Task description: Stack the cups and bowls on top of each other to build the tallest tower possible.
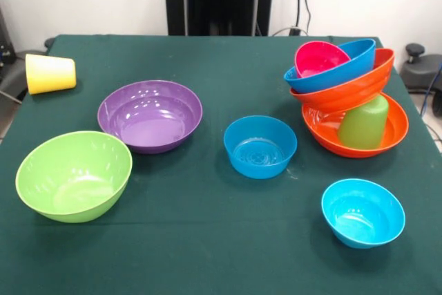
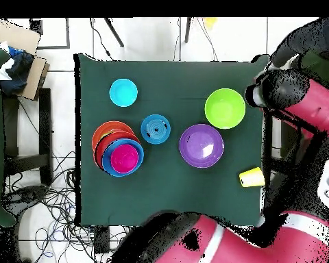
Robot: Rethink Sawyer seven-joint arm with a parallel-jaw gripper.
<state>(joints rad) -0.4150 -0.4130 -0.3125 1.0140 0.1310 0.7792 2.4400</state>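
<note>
The tower stands at the right of the front view. An orange bowl [image 1: 391,137] holds an upturned light green cup [image 1: 364,122]. A second orange bowl [image 1: 343,91] leans on that cup and carries a blue bowl [image 1: 349,62] with a pink bowl [image 1: 320,57] in it. From overhead the tower [image 2: 119,152] sits at the left. A yellow cup [image 1: 50,74] [image 2: 251,178] lies on its side. Standing loose are purple [image 1: 150,115] [image 2: 201,145], lime green [image 1: 74,175] [image 2: 225,107], blue [image 1: 260,146] [image 2: 155,128] and small cyan [image 1: 362,212] [image 2: 123,92] bowls. My gripper [image 2: 260,92] hangs as a dark lump at the table's edge beside the lime bowl.
A dark green cloth covers the table [image 1: 207,253] [image 2: 174,198]. My red arm [image 2: 311,116] curves round the right and bottom of the overhead view, off the table. Another green-covered table, with a box and cables on the floor, lies to the left there.
</note>
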